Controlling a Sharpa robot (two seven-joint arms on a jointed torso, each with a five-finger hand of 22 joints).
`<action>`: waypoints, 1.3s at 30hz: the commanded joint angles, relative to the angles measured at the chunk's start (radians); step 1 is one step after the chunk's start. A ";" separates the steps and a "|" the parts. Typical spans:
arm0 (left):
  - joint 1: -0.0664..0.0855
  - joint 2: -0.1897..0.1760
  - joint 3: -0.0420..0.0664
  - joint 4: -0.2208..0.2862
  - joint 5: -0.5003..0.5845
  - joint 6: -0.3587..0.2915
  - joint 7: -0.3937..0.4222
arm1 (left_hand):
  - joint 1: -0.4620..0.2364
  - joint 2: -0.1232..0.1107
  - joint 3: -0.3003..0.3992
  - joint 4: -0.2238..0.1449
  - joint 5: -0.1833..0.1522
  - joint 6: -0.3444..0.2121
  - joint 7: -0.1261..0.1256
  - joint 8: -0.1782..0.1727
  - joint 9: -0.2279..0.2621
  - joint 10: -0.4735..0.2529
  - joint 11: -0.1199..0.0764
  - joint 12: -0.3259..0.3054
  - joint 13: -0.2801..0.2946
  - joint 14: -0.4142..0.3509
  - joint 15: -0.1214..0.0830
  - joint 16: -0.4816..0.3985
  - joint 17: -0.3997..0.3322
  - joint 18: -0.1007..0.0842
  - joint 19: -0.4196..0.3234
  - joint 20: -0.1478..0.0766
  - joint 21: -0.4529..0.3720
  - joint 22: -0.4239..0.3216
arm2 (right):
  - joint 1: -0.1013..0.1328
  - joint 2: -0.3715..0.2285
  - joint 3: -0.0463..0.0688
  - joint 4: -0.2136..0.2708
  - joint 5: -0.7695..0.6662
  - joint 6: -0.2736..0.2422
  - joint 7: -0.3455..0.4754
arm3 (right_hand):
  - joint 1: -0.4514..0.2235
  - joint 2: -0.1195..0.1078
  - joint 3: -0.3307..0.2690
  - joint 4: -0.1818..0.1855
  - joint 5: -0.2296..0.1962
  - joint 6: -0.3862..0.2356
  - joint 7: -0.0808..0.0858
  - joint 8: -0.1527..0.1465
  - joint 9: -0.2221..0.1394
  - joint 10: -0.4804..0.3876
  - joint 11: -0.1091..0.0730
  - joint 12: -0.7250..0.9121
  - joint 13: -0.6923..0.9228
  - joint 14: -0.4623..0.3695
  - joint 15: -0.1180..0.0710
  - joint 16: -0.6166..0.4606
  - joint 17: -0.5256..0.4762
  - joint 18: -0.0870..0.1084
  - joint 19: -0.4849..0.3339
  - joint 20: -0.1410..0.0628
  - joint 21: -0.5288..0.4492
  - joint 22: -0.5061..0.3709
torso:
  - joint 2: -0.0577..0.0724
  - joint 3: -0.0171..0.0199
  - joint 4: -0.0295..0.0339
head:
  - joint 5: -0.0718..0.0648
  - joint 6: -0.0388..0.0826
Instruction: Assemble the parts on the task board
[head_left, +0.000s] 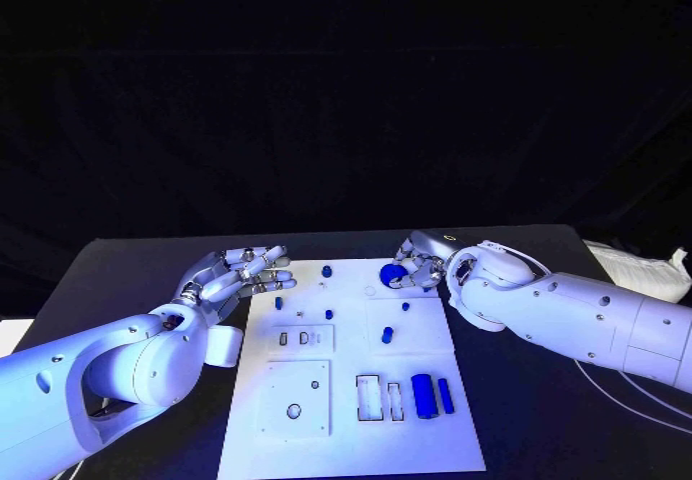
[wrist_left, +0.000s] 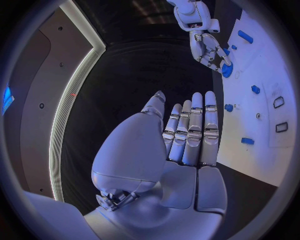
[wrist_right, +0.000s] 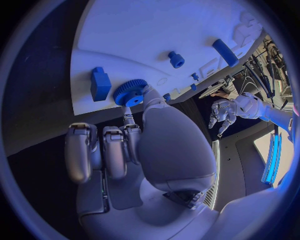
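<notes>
Nearest the robot on the black desk (head_left: 130, 265), the white task board (head_left: 361, 440) carries a recessed square plate with a hole and, beside it, narrow slots with a long blue cylinder (head_left: 423, 396) and a thinner blue bar (head_left: 446, 395) lying alongside. Further up the board, a small blue peg (head_left: 387, 334) lies near the middle, with smaller blue parts scattered beyond it. The left hand (head_left: 235, 277) hovers at the board's left edge, fingers straight and held apart, holding nothing. At the far end, the right hand (head_left: 418, 268) rests by the board's right far corner, its fingertips touching a blue gear (head_left: 391, 273); in the right wrist view the gear (wrist_right: 130, 92) is held off the board between thumb and finger, next to a blue block (wrist_right: 100, 83).
</notes>
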 joint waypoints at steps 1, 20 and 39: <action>0.000 0.000 0.001 0.004 -0.004 0.005 -0.002 | -0.007 0.003 -0.004 -0.003 -0.005 0.000 0.006 -0.004 -0.001 0.002 0.003 -0.005 -0.001 0.004 0.002 -0.004 0.001 0.012 0.004 0.001 -0.007 -0.001 | -0.002 0.000 -0.001 0.001 -0.014 0.021 -0.002 | 0.006 0.029 0.017 -0.006 -0.017 0.030 -0.006 0.014 0.006 0.063 -0.009 0.013 0.186 0.103 0.000 0.004 0.263 -0.014 0.011 -0.001 0.009 0.038 | 0.000 -0.0009 -0.0002 | -0.001 -0.003; 0.001 -0.004 0.001 0.006 -0.004 0.013 -0.012 | -0.001 0.005 -0.001 -0.009 -0.004 -0.004 0.010 -0.007 -0.002 -0.004 0.006 -0.007 -0.002 0.003 0.003 -0.009 0.003 0.012 0.004 0.002 -0.009 -0.003 | -0.005 0.002 -0.001 0.020 -0.107 0.000 -0.007 | 0.069 0.070 0.147 -0.095 -0.102 0.093 -0.028 0.018 0.010 0.068 -0.031 0.025 0.199 0.103 -0.019 0.004 0.263 -0.022 0.026 -0.021 0.026 0.075 | 0.000 0.0000 0.0000 | 0.000 -0.010; 0.001 -0.005 0.001 0.007 -0.004 0.034 -0.020 | 0.023 0.019 0.022 -0.024 -0.003 -0.011 0.012 -0.009 -0.002 -0.014 0.007 -0.007 -0.002 0.004 0.003 -0.018 0.008 0.012 0.006 0.001 -0.014 -0.005 | -0.007 0.044 0.002 0.129 -0.196 -0.138 0.004 | -0.031 0.002 0.211 -0.059 0.136 0.122 -0.038 0.005 0.011 0.073 -0.039 0.030 0.207 0.103 -0.025 0.004 0.263 -0.027 0.039 -0.026 0.037 0.103 | 0.001 -0.0019 0.0017 | 0.007 -0.010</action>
